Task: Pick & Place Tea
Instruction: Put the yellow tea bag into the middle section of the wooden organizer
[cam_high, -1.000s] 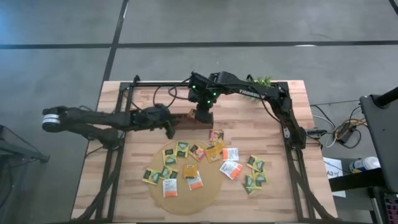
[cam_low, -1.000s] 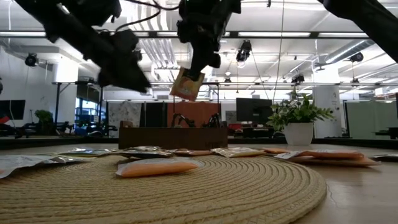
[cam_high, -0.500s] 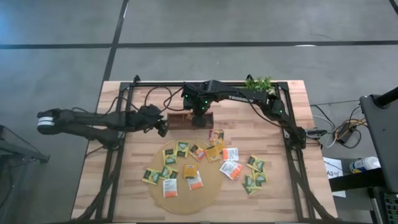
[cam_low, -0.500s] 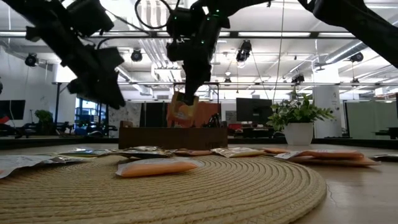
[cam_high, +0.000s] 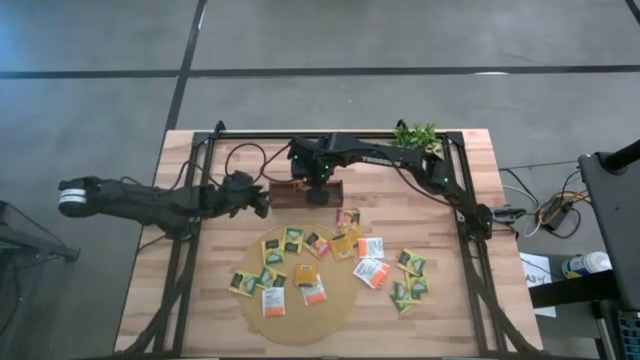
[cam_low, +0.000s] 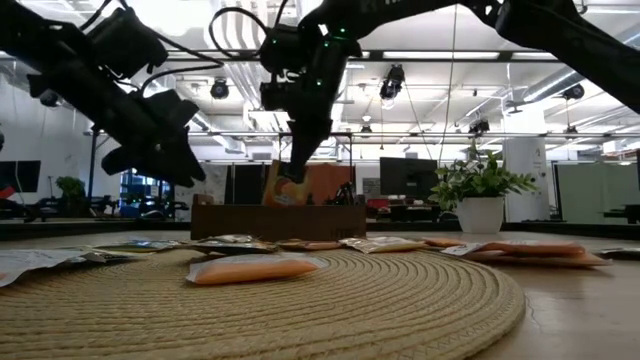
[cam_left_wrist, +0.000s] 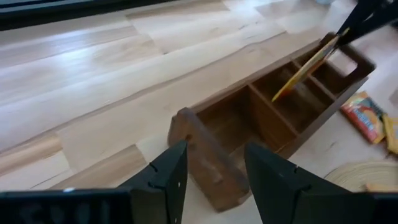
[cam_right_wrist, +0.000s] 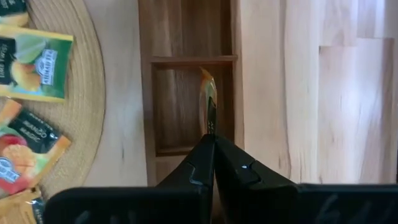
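At the far edge of the wooden table (cam_high: 470, 300): one dark brown three-compartment tray (cam_high: 290, 190), long axis running left to right in the high view. Above it, right gripper (cam_right_wrist: 211, 140), fingers pressed together on the top edge of one orange tea sachet (cam_right_wrist: 207, 99); the sachet hangs edge-on over the middle compartment, its lower end apparently just inside, though how far it reaches cannot be told. Low view: the same sachet (cam_low: 287, 186) appears broadside, orange face toward the camera, long axis near upright with a slight tilt, lower edge behind the tray's front wall (cam_low: 278, 221). Left wrist view: the sachet (cam_left_wrist: 306, 67) reads as a thin slanted strip above the middle compartment, a fact the high view hides under the right arm. Left gripper (cam_left_wrist: 211, 177): jaws standing apart and empty, hovering just beside the tray's left end. Nearer the front: one round woven tan mat (cam_high: 345, 305) carrying a scatter of flat square sachets (cam_high: 292, 239), yellow, green, and white with orange; further loose sachets (cam_high: 410, 263) lie on bare wood to the mat's right, and one (cam_high: 347, 217) lies between mat and tray. One small green plant (cam_high: 416, 134) in a white pot (cam_low: 480, 214) at the far right corner; the pot shows in the low view only.
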